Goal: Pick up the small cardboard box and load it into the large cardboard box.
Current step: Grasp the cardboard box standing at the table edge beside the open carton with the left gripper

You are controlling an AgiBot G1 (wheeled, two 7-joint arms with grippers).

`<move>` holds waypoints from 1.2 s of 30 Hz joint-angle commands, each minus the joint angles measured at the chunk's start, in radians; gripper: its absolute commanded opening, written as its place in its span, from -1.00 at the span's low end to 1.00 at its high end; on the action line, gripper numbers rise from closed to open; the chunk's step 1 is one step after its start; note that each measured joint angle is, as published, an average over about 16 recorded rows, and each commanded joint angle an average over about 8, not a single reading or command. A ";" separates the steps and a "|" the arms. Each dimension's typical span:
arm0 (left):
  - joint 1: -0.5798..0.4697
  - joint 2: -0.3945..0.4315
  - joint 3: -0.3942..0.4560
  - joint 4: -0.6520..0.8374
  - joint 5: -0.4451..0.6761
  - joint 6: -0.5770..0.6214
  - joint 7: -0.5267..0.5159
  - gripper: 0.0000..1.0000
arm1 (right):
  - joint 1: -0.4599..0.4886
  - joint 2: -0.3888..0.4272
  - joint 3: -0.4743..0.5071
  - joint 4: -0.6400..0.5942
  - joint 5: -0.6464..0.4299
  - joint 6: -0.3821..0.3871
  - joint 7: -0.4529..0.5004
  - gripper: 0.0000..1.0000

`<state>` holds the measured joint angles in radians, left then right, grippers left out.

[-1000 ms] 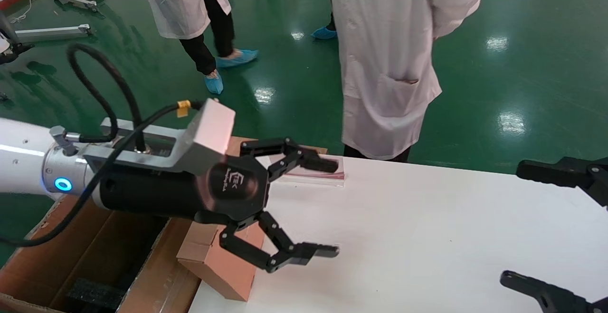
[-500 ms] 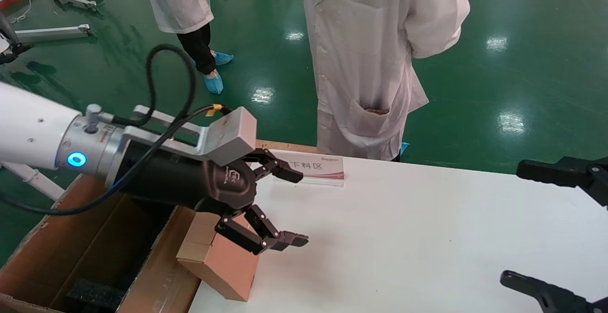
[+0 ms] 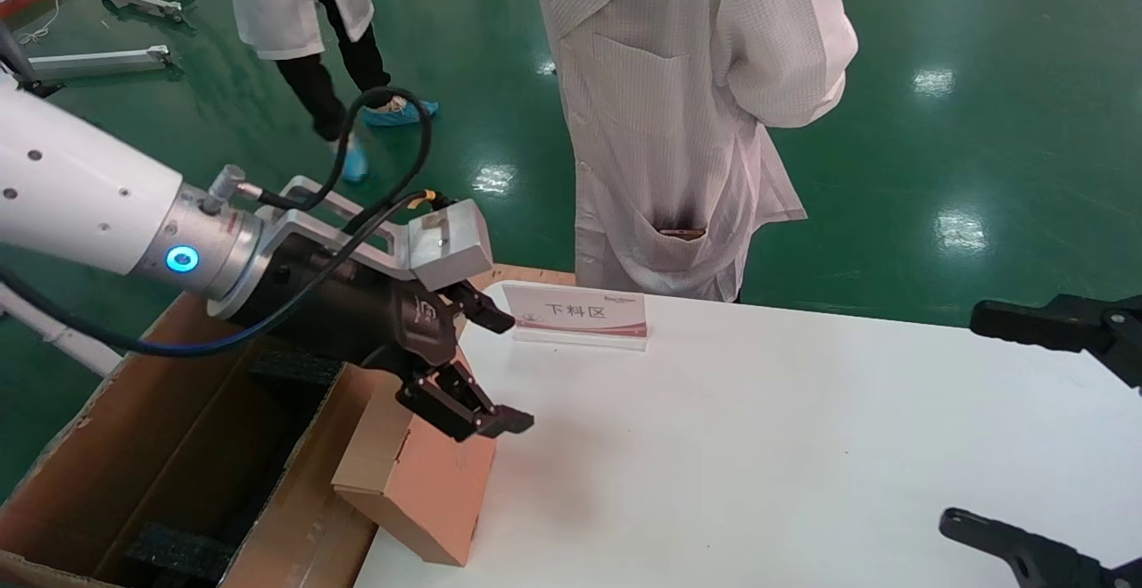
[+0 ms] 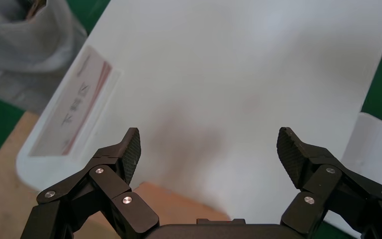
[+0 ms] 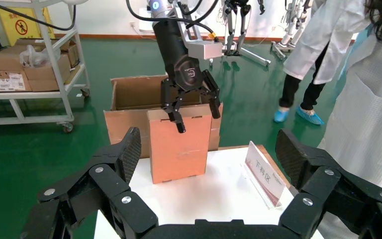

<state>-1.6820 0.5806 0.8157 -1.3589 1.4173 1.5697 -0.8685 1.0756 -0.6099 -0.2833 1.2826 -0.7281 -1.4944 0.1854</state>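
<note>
The small cardboard box [image 3: 419, 476] stands on end at the white table's left edge, orange-brown; it also shows in the right wrist view [image 5: 178, 144] and as a sliver under the palm in the left wrist view [image 4: 171, 203]. My left gripper [image 3: 512, 372] hangs open just over its top, fingertips reaching past its table-side face, nothing between them [image 4: 209, 148]. The large cardboard box [image 3: 125, 445] sits open on the floor left of the table, black foam [image 3: 169, 550] inside. My right gripper [image 3: 968, 418] stays open at the table's right edge [image 5: 209, 149].
A white table [image 3: 803, 445] carries a small acrylic sign [image 3: 575, 314] near its far edge. A person in a white coat [image 3: 678, 115] stands close behind the table; another walks farther off. A cart with cartons [image 5: 30, 69] stands beyond the large box.
My left gripper has drawn back to the left and lower, from over the table to just above the small box, still open. The people behind have shifted. The right arm has not moved.
</note>
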 commanded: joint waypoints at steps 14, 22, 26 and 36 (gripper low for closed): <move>-0.187 0.028 0.266 0.003 -0.014 0.005 -0.197 1.00 | 0.000 0.000 -0.001 0.000 0.001 0.000 -0.001 1.00; -0.285 0.041 0.404 0.003 -0.001 0.005 -0.272 1.00 | 0.000 0.001 -0.002 0.000 0.001 0.001 -0.001 1.00; -0.334 0.048 0.469 0.003 0.007 0.004 -0.304 1.00 | 0.000 0.001 -0.002 0.000 0.001 0.001 -0.001 1.00; -0.449 0.064 0.625 0.003 0.016 0.002 -0.379 1.00 | 0.001 0.001 -0.003 0.000 0.002 0.001 -0.001 1.00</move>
<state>-2.1271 0.6445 1.4395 -1.3563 1.4309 1.5714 -1.2469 1.0762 -0.6088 -0.2859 1.2826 -0.7263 -1.4933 0.1841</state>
